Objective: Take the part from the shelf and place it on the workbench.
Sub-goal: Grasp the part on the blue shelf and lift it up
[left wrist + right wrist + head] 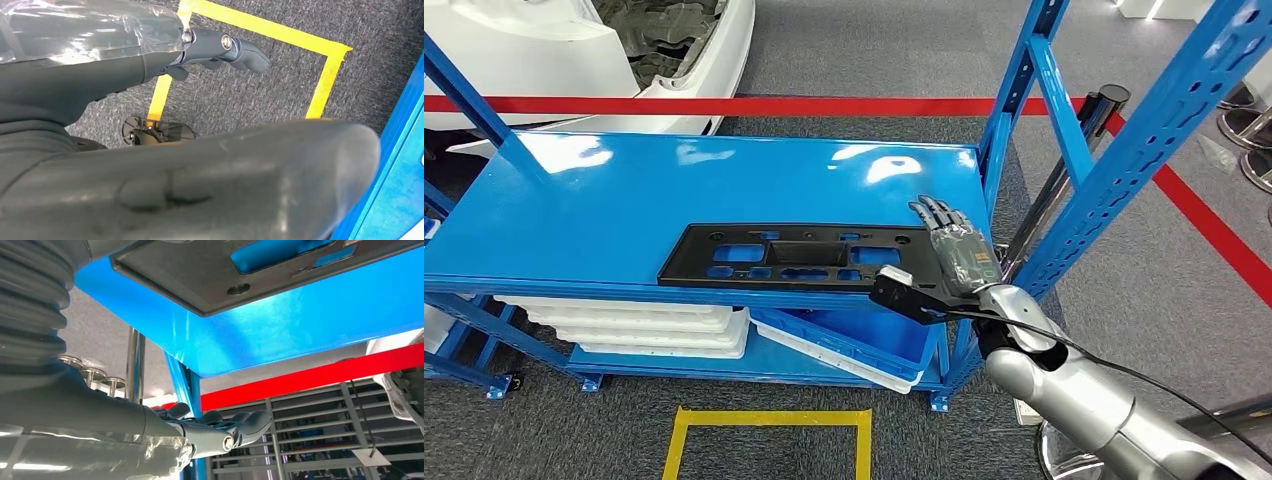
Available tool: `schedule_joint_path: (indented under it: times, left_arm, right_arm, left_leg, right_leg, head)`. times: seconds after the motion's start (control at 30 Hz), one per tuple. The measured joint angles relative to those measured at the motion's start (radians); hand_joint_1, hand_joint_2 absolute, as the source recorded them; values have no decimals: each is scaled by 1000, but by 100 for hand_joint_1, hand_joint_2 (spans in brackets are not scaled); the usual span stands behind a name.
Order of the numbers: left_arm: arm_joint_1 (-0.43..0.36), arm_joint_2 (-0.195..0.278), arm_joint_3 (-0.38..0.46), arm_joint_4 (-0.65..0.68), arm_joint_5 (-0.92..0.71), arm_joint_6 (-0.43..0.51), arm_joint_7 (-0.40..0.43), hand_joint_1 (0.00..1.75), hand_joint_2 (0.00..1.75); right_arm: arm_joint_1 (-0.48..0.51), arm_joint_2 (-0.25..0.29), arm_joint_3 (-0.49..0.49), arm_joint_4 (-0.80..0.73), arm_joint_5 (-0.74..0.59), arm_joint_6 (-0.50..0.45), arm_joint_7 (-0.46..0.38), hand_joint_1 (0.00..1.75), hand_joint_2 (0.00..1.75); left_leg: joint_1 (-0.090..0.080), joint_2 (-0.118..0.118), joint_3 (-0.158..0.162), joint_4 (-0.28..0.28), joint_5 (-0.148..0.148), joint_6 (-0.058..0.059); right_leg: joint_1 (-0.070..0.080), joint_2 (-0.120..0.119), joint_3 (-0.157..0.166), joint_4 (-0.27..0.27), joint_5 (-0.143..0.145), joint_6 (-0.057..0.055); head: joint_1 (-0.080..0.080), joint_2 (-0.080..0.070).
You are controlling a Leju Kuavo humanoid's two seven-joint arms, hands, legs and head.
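Part (pixel 799 256): black panel, frame centre, on shelf (pixel 604 200). Right hand (pixel 954 250): fingers spread at its end, ungripped. Step: reach; next, close on the edge.

Part's right end: my right hand (pixel 954 250) lies over the right end of the black part (pixel 794 255) on the shelf (pixel 624 190), so I cannot tell whether my fingers touch it.
Thumb of my right hand: below the shelf's front lip beside the part, not gripping.
My left hand (pixel 220 47): cut off by the picture's edge; my fingers are apart above the yellow floor tape (pixel 320 80).
White trays (pixel 639 325): under the shelf's top board, their rear parts hidden.
Blue bin (pixel 864 345): beneath the part, its upper rim hidden by the board.
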Motion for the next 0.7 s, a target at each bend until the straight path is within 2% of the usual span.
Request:
schedule_joint_path:
  times: [0.7]
  left_arm:
    - [-3,-4,5,2,0,16,5,0,0]
  right_arm:
    - [-192,4,150,149,-41,64,-45,0,175]
  left_leg:
    - [0,0,0,0,0,0]
  right_leg:
    - [0,-1,1,1,0,0]
  head:
    - [0,0]
